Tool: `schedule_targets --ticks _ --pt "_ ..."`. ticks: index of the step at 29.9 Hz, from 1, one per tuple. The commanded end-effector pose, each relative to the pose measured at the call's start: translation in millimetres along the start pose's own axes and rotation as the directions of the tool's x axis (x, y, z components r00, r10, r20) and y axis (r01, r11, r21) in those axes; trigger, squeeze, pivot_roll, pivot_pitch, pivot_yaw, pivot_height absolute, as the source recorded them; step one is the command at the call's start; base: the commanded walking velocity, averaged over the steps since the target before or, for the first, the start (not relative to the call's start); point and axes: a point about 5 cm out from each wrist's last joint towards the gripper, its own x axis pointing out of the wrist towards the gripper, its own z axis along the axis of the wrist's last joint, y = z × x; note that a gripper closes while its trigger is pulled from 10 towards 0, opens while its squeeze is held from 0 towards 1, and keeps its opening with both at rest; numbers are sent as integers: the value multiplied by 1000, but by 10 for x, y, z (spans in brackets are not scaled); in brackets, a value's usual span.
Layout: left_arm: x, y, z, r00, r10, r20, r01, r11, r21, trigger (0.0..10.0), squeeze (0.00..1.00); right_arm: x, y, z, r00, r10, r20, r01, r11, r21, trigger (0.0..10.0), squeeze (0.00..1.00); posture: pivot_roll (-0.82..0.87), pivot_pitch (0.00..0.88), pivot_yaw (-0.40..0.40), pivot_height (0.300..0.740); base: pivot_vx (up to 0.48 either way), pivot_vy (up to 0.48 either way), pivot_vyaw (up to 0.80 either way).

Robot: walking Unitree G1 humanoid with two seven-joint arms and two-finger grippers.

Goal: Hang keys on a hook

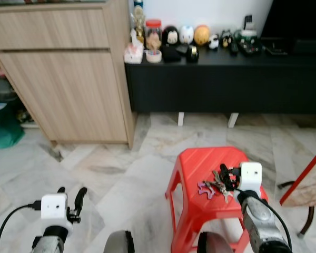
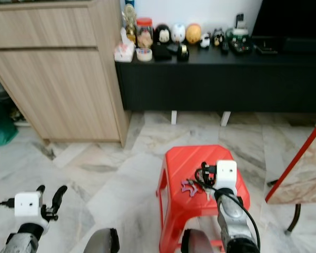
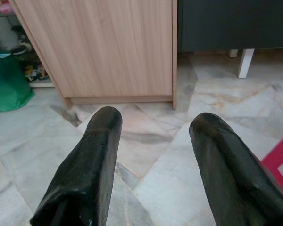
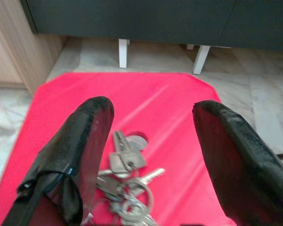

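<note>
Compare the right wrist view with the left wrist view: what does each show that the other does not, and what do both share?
Right wrist view alone: the bunch of keys lying on the red stool, with the open right pincer poised over them, a finger on either side.

Left wrist view alone: a green bag beside the wooden cabinet, and the open left pincer held over bare floor.

Both share: part of the wooden cabinet, the marble floor, the black sideboard and its white legs.

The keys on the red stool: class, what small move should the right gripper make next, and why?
Probably lower the right gripper straight down and close it. Its fingers are open above the keys, which lie loose on the red stool between the two fingertips, not yet held. The left gripper is open over the floor.
</note>
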Motion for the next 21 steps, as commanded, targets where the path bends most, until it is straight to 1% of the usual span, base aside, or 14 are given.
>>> schedule_targets --ticks 1,2,5,7,9,12,16,18,20,21 --pt "-8 -24 22 1000 -7 8 7 1000 1 10000 0 57 -11 92 1000 21 6 -21 999 -24 10000 0 108 0 -17 580 0 0 0" --pt "-24 -25 12 1000 -5 5 5 1000 -1 10000 0 88 -21 155 1000 23 20 -23 999 -26 10000 0 111 0 -21 580 0 0 0" --pt "-38 -20 2 1000 0 1 0 1000 -3 10000 0 93 -33 171 999 9 31 -8 1000 -17 10000 0 114 0 -25 580 0 0 0" --pt "-42 -21 3 1000 1 1 -1 1000 0 10000 0 82 -26 139 1000 3 23 -3 1000 -7 10000 0 115 0 -25 580 0 0 0" --pt "-37 -30 5 1000 -4 3 4 1000 10 10000 0 53 16 70 1000 13 11 -13 1000 -8 10000 0 112 0 -20 580 0 0 0" --pt "-33 -39 12 1000 -11 4 11 1000 22 10000 0 37 45 32 1000 18 6 -18 1000 0 10000 0 108 0 -16 580 0 -278 0" --pt "-24 -29 15 1000 -11 5 11 1000 29 10000 0 30 61 17 1000 18 6 -18 1000 10 10000 0 104 0 -12 580 0 -410 0" --pt "-15 -26 19 1000 -11 5 11 1000 28 10000 0 30 57 17 1000 18 6 -18 1000 9 10000 0 102 0 -11 580 0 -427 0" --pt "-8 -27 23 1000 -11 6 10 1000 25 10000 0 31 46 20 1000 18 6 -18 1000 7 10000 0 102 0 -12 580 244 -364 0" --pt "-4 -29 23 1000 -8 5 8 1000 20 10000 0 35 30 30 1000 15 7 -15 1000 6 10000 0 102 0 -12 580 0 0 0"
